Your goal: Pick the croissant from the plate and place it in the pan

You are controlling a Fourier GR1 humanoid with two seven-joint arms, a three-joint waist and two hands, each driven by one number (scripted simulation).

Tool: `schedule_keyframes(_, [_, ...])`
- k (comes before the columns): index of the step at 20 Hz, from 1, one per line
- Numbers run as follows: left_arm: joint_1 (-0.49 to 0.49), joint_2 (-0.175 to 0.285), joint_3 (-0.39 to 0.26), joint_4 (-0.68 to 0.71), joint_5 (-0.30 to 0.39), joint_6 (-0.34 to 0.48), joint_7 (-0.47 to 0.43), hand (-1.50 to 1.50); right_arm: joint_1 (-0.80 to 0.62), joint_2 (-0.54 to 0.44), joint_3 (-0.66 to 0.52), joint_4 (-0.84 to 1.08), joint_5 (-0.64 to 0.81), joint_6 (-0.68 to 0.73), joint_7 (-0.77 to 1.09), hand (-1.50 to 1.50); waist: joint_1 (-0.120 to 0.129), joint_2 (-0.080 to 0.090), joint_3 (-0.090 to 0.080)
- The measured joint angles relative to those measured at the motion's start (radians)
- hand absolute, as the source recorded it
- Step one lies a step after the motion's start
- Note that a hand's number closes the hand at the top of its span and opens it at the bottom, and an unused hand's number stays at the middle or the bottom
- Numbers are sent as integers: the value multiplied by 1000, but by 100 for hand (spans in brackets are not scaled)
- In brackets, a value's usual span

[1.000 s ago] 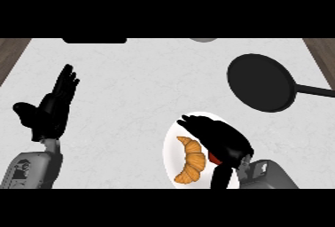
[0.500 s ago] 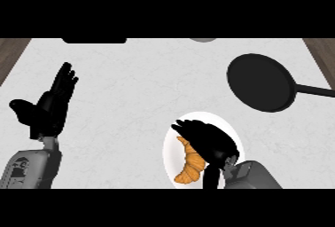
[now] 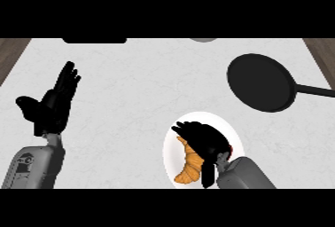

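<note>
Right hand [image 3: 204,141] over the plate [image 3: 170,151], near and right of centre on the counter [image 3: 144,84]. It covers the right-hand middle of the croissant [image 3: 189,169]; whether it is open or closed on the pastry cannot be told from this view. Most of the croissant shows, a curved orange-brown piece lying on the plate's left side with one tip toward the near edge. Left hand [image 3: 52,105] rests open at the left, fingers up, well apart from the plate. Pan [image 3: 260,82], dark and round, lies far right with its handle [image 3: 315,91] pointing right.

Handling, as a judgement: a croissant is light, so weight is no concern. It is soft and flaky, and likely to crush or shed crust if squeezed at a thin tip. The surface is dry and uneven rather than slippery. The thick middle of the curve looks the best place to take hold, gripped across its width. The tips would bend or break. A hold on the far end alone may let the near half droop on the way to the pan.
</note>
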Motion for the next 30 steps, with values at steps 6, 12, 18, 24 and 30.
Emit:
schedule_keyframes(6, [26, -7, 5, -53, -4, -6, 23, 0, 13, 29, -8, 41, 36, 17, -35, 150, 1, -1, 0])
schedule_keyframes(12, [15, -1, 22, -22, -4, -20, 6, 0, -6, 30, 25, 80, 82, -25, -152, 150, 0, -3, -1])
schedule_keyframes(18, [12, -3, 26, -50, -9, -26, 38, 0, 20, 36, 16, 76, 132, -56, -208, 150, 0, -5, 0])
schedule_keyframes(24, [29, -17, 21, -51, -19, -21, 22, 0, 70, 76, 42, 19, 155, -118, 0, 150, 0, -5, -1])
schedule_keyframes(30, [30, -23, 19, -43, -30, -12, 16, 0, 96, 96, 128, -115, 228, -302, 218, 150, -5, -5, -1])
